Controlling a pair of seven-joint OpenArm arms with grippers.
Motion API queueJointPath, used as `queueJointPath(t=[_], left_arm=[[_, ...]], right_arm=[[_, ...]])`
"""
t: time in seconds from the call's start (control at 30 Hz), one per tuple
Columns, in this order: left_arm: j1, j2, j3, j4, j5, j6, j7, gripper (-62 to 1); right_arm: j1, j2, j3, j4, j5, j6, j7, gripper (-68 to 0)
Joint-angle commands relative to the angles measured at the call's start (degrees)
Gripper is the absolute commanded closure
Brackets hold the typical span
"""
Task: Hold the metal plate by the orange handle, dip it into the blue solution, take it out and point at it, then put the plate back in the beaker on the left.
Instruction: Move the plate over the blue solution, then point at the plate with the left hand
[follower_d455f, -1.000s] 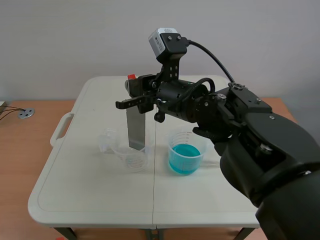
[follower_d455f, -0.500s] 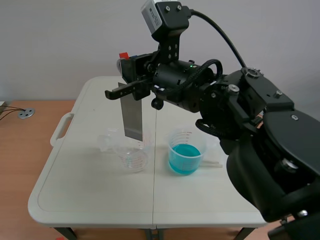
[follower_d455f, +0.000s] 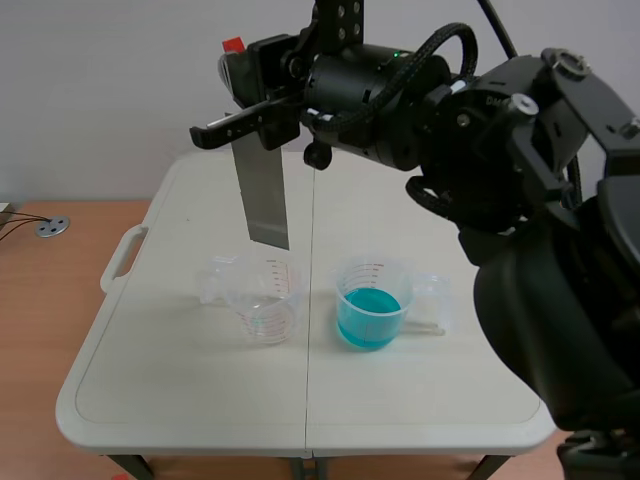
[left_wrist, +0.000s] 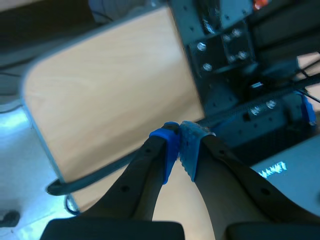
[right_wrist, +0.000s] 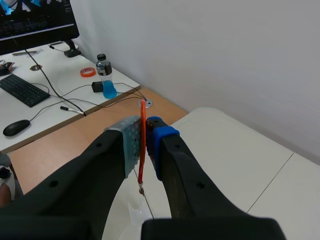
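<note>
A grey metal plate (follower_d455f: 263, 195) hangs upright above a clear, empty beaker (follower_d455f: 262, 300), its lower edge a little higher than the rim. My right gripper (follower_d455f: 240, 90) is shut on the plate's orange handle (follower_d455f: 233, 45). In the right wrist view the handle (right_wrist: 142, 150) shows edge-on, pressed between the pads of the right gripper (right_wrist: 143, 131). A beaker of blue solution (follower_d455f: 369, 305) stands to the right of the empty one. My left gripper (left_wrist: 176, 137) is shut on nothing, over a wooden surface away from the table; the scene view does not show it.
The white folding table (follower_d455f: 180, 390) has a carry handle (follower_d455f: 120, 255) at its left edge. A clear handle sticks out on the right of the blue beaker. A desk with a keyboard (right_wrist: 22, 90) and a bottle (right_wrist: 105, 75) stands beyond the table.
My right arm has lifted the plate straight up out of the empty beaker and slightly to the left. Both beakers stayed in place.
</note>
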Motion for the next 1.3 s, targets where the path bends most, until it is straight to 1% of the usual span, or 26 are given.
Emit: queueJointPath(t=[0.0, 0.1, 0.2, 0.27, 0.4, 0.53, 0.63, 0.7, 0.8, 0.87, 1.07, 1.13, 1.17, 1.27], left_arm=[[0.63, -1.22, -1.68, 1.64, -0.17, -0.33, -0.66, -2.7], [0.63, -2.95, -3.98, 3.63, -0.37, -0.31, -1.84, -2.7], [0.66, -5.03, -6.86, 5.81, -0.83, -0.33, -1.99, -2.7], [0.76, -6.49, -8.76, 7.19, -2.54, -0.33, -1.97, -2.7], [0.81, -9.38, -12.26, 9.75, -5.33, -0.50, -1.97, -2.7], [0.79, -11.06, -16.55, 12.83, -5.38, -0.50, -1.99, -2.7], [0.79, -11.89, -20.33, 15.78, -5.42, -0.50, -2.10, -2.7], [0.79, -12.22, -22.93, 17.90, -5.57, -0.48, -3.21, -2.7], [0.79, -13.25, -26.12, 20.65, -5.57, -0.50, -5.68, -2.7], [0.79, -14.43, -27.26, 22.29, -5.55, -0.48, -7.56, -2.7], [0.61, -18.88, -27.39, 26.47, -5.55, -0.98, -13.86, -2.7], [0.20, -20.22, -27.23, 27.91, -5.55, -1.27, -15.39, -2.7], [-0.44, -20.63, -27.23, 28.59, -5.53, -1.70, -15.41, -2.7], [-3.21, -21.59, -26.93, 29.75, -5.29, -4.68, -15.26, -2.7]], right_arm=[[0.39, 0.72, 0.61, 2.32, 0.63, 0.31, 0.70, -1.1], [0.42, 1.57, 1.36, 4.28, 0.68, 1.53, 0.15, -1.1], [0.42, 2.36, 2.64, 6.05, 0.68, 2.21, -0.11, -1.1], [0.42, 3.04, 3.52, 6.97, 0.87, 2.86, -0.15, -1.1], [0.31, 4.31, 5.25, 8.46, 0.87, 3.04, -0.52, -1.1], [-0.37, 5.66, 7.08, 9.14, 1.38, 3.34, -0.50, -1.1], [-0.90, 6.73, 8.55, 9.16, 2.47, 4.94, -0.68, -1.1], [-1.46, 7.37, 9.55, 9.16, 3.17, 5.62, -0.68, -1.1], [-2.32, 8.66, 11.10, 9.18, 4.55, 5.81, -0.44, -1.1], [-2.60, 9.60, 12.17, 9.18, 5.09, 6.03, -0.46, -1.1], [-3.26, 12.90, 14.91, 9.20, 8.00, 6.19, -0.22, -1.1], [-3.39, 13.79, 15.72, 9.20, 8.92, 7.15, -0.24, -1.1], [-3.39, 14.19, 15.96, 9.20, 9.38, 7.50, -0.26, -1.1], [-3.39, 15.47, 16.46, 9.20, 10.21, 7.54, -0.24, -1.1]])
